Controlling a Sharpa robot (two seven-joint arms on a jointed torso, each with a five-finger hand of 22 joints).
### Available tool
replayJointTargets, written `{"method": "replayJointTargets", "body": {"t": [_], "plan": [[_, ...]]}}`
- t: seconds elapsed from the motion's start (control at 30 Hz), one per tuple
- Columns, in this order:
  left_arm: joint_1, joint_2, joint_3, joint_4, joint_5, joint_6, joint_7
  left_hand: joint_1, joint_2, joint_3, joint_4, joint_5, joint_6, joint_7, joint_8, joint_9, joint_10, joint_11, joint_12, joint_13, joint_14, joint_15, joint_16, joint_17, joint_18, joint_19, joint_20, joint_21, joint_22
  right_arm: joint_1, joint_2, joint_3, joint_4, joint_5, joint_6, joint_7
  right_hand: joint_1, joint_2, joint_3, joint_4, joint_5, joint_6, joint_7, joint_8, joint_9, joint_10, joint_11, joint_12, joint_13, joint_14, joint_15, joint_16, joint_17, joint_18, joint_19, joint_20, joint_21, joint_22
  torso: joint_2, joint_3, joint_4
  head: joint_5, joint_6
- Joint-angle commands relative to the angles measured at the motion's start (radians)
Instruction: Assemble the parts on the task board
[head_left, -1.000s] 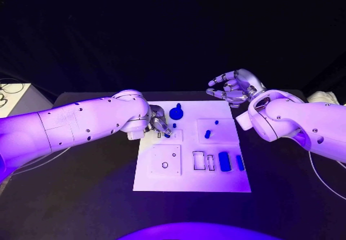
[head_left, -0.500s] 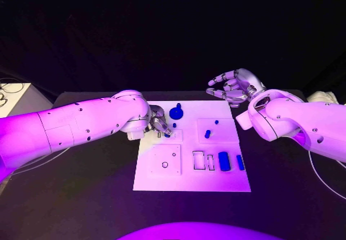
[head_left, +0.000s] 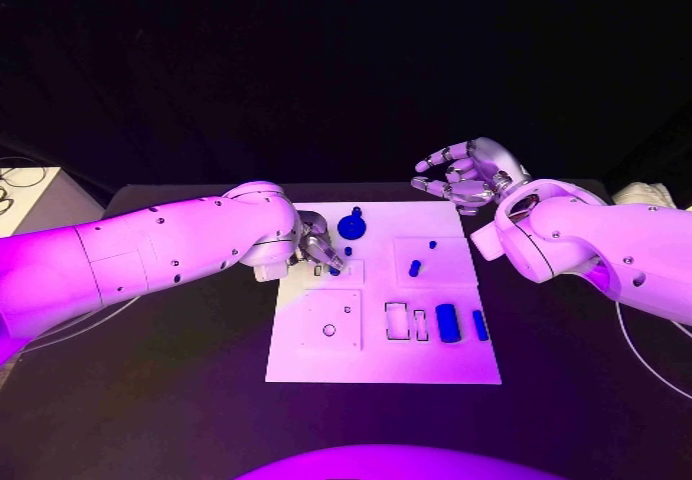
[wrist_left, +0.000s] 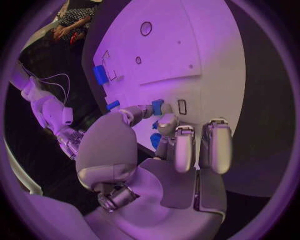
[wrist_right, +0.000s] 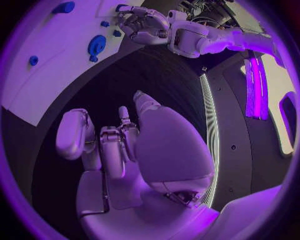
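The head view looks steeply down from above the robot onto the black table (head_left: 173, 420), the white task board (head_left: 382, 360) lying central and both arms entering from the picture's sides; the left wrist view sits close behind the left hand (wrist_left: 164, 150), facing across the board's surface at short range; the right wrist view sits behind the right hand (wrist_right: 134, 145), held off the board over dark table, facing back toward the board's corner; both wrist views share the board with the head view, and the right wrist view also takes in the left hand.
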Motion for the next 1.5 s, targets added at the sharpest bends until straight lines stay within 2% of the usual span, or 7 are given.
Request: {"method": "replayJointTargets", "body": {"t": [0.03,0.37,1.03,1.2,1.23,1.33,1.5], "plan": [[-0.01,0.007,-0.007,-0.002,0.01,0.017,-0.013,-0.016,0.002,0.049,-0.069,-0.005,0.007,-0.004,-0.009,-0.005,0.004,-0.001,0.006,0.003,0.103,-0.006,0.006,0.256,-0.007,0.002,-0.004,-0.001,0.06,-0.001,0.0,0.0,0.001,0.0,0.014,0.011,-0.006,-0.003,0.005,0.0,0.006,-0.007,-0.003,0.006,0.0,-0.007,-0.003,-0.003,0.106,0.101,0.0,-0.001,0.252,0.019,-0.005,0.001,-0.006,0.0,0.0,0.0001,-0.0008,-0.001,-0.001],[-0.013,0.013,-0.008,-0.013,0.01,0.015,-0.013,-0.029,0.01,-0.08,-0.011,-0.017,0.023,-0.004,-0.025,-0.007,0.001,-0.001,0.006,0.009,0.103,-0.007,0.006,0.256,-0.007,0.004,-0.006,-0.003,0.061,-0.001,-0.002,0.0,0.002,0.001,0.015,0.012,-0.006,-0.003,0.005,0.0,0.006,-0.007,-0.003,0.006,0.0,-0.007,-0.003,-0.003,0.106,0.101,0.0,-0.001,0.252,0.019,-0.005,0.001,-0.006,0.0,0.0,-0.0001,-0.0006,-0.007,-0.003],[-0.016,0.009,-0.009,-0.022,0.005,0.0,-0.015,-0.022,0.011,-0.202,0.054,-0.049,0.032,-0.003,-0.039,-0.005,0.0,0.0,0.007,0.015,0.103,-0.006,0.006,0.256,-0.007,0.004,-0.006,-0.005,0.061,-0.004,-0.004,0.0,0.001,0.002,0.016,0.012,-0.007,-0.004,0.005,0.0,0.005,-0.008,-0.003,0.007,-0.001,-0.006,-0.003,-0.002,0.106,0.101,0.0,-0.001,0.252,0.019,-0.005,0.001,-0.006,0.0,-0.001,-0.0017,-0.0002,-0.006,0.004],[-0.018,0.007,-0.008,-0.019,0.005,-0.002,-0.013,-0.009,0.002,-0.251,0.089,-0.122,0.034,-0.002,-0.044,-0.003,-0.001,0.001,0.007,0.016,0.103,-0.005,0.006,0.256,-0.007,0.005,-0.005,-0.006,0.061,-0.006,-0.004,0.0,0.001,0.003,0.016,0.013,-0.007,-0.004,0.005,0.0,0.005,-0.008,-0.003,0.007,-0.001,-0.006,-0.003,-0.002,0.106,0.101,0.0,-0.001,0.252,0.019,-0.005,0.001,-0.006,0.0,-0.001,-0.0015,0.0004,-0.007,0.005],[-0.018,0.006,-0.008,-0.018,0.005,-0.003,-0.012,-0.015,-0.007,-0.273,0.109,-0.173,0.035,0.0,-0.045,-0.002,-0.002,0.002,0.006,0.016,0.103,-0.003,0.006,0.256,-0.007,0.005,-0.004,-0.006,0.062,-0.006,-0.004,0.0,0.001,0.003,0.016,0.013,-0.007,-0.004,0.005,0.0,0.005,-0.008,-0.003,0.007,-0.001,-0.006,-0.003,-0.002,0.106,0.101,0.0,-0.001,0.252,0.019,-0.005,0.001,-0.006,0.0,-0.001,-0.0017,0.0004,-0.007,0.005],[-0.02,0.002,-0.008,-0.015,0.005,-0.007,-0.01,-0.001,-0.009,-0.307,0.142,-0.232,0.036,0.001,-0.048,0.0,-0.002,0.004,0.006,0.017,0.103,-0.003,0.005,0.255,-0.007,0.005,-0.003,-0.006,0.063,-0.007,-0.005,0.0,0.001,0.003,0.016,0.013,-0.009,-0.004,0.006,0.0,0.005,-0.008,-0.003,0.007,-0.001,-0.007,-0.003,-0.003,0.105,0.101,0.0,-0.002,0.251,0.019,-0.005,0.001,-0.008,-0.001,-0.001,-0.0025,0.0002,-0.008,0.006],[-0.022,-0.012,-0.006,-0.001,0.005,-0.018,-0.003,-0.002,-0.003,-0.345,0.149,-0.295,0.037,0.001,-0.051,0.003,-0.004,0.004,0.005,0.016,0.102,-0.002,0.004,0.254,-0.007,0.005,-0.002,-0.007,0.063,-0.009,-0.006,0.0,0.001,0.003,0.021,0.012,-0.009,-0.004,0.006,0.0,0.005,-0.008,-0.003,0.007,-0.001,-0.007,-0.003,-0.003,0.105,0.101,0.0,-0.002,0.251,0.019,-0.005,0.001,-0.008,-0.001,0.0,-0.0018,-0.0003,-0.008,0.008]]}}
